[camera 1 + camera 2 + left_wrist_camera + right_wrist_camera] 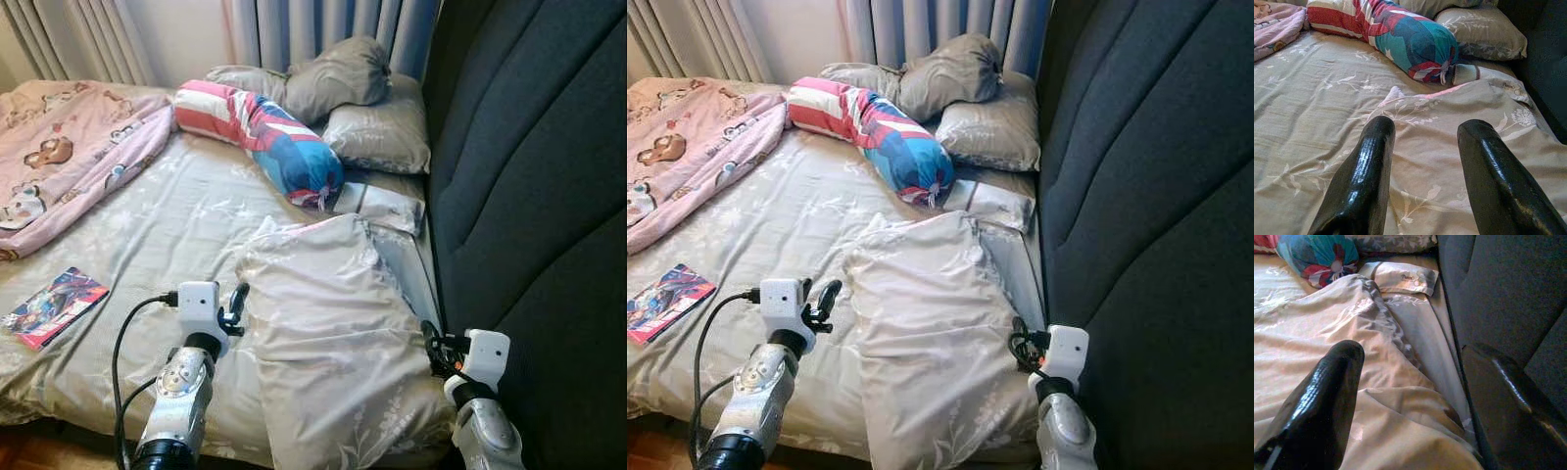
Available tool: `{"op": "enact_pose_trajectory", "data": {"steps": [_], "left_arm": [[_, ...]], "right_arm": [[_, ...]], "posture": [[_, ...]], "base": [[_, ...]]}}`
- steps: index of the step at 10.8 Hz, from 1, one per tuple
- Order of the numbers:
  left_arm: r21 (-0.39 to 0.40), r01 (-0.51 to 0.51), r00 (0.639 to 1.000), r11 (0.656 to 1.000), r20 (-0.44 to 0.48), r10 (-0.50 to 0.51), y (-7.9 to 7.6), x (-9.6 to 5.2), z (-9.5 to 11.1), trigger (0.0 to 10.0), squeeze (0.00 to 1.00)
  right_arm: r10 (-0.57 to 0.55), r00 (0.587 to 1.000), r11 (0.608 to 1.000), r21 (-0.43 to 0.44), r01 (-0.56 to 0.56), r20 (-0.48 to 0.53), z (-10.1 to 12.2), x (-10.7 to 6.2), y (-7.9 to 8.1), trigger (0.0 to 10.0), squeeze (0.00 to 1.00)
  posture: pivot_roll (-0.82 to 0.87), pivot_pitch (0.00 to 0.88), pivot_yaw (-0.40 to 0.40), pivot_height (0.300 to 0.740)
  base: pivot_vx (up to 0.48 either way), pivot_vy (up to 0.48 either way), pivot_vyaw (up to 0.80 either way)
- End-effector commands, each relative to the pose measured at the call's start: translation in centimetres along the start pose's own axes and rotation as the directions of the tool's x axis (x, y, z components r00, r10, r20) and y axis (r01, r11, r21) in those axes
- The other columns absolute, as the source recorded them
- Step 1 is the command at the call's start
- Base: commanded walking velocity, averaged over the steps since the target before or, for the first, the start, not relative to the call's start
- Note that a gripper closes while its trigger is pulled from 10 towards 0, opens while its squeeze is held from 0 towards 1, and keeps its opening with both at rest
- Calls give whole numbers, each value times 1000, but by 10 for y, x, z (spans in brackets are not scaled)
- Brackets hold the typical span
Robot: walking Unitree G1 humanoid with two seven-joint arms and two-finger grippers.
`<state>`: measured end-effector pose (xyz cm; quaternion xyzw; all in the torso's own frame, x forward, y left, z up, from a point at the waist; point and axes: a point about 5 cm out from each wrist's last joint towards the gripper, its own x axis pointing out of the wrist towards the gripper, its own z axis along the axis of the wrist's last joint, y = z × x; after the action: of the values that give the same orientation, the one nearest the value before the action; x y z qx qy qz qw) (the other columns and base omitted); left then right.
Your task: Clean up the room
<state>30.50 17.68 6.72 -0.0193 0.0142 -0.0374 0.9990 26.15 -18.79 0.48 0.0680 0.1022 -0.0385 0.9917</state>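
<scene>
Looking down on a bed (147, 245) in a floral beige sheet. Large beige pillow (333, 333) lying flat near the side edge, dead centre, close to the dark padded headboard (529, 196) at 3 o'clock. Left gripper (235, 305) hovering just beside the pillow's 9 o'clock edge, fingers (1364, 176) spread wide, nothing between them. Right gripper (1415, 401) down at the pillow's 4 o'clock corner, squeezed between pillow and headboard, fingers also spread wide, one over the fabric, one against the dark panel. Up at 12 o'clock, striped red-white-and-blue bolster (265, 132) lying slantwise, two grey pillows (362, 108) stacked behind it before the curtains (323, 29). Pink cartoon blanket (69, 147) bunched at 10 o'clock. Colourful book (54, 305) flat on the sheet at 8 o'clock, well apart from the left gripper.
</scene>
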Motion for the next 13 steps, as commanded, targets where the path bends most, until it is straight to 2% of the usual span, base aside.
{"op": "enact_pose_trajectory", "data": {"steps": [1,2,4,10,13], "left_arm": [[5,13,1000,1000,-18,-13,-1,0,-2,10000,0],[7,12,1000,1000,-14,-12,-1,0,-1,10000,0],[17,15,1000,1000,-5,-15,0,-1,0,10000,0],[16,32,999,999,8,-32,-6,3,6,10000,0],[26,45,998,999,-54,-43,-10,5,-2,10000,0]], "right_arm": [[-16,1000,1000,11,16,2,1,1,-2,10000,0],[-13,1000,1000,10,14,-9,0,1,-1,10000,0],[-13,1000,1000,10,13,-11,0,1,-1,10000,0],[6,1000,1000,24,-6,-9,2,6,3,10000,0],[38,999,999,10,-38,-29,5,12,5,10000,0]], "posture": [[43,105,-29,740],[43,107,-30,740],[45,110,-27,740],[49,112,-22,740],[59,128,-25,740]], "base": [[0,480,0],[0,375,-800],[0,0,-800],[0,0,0],[0,0,0]]}}
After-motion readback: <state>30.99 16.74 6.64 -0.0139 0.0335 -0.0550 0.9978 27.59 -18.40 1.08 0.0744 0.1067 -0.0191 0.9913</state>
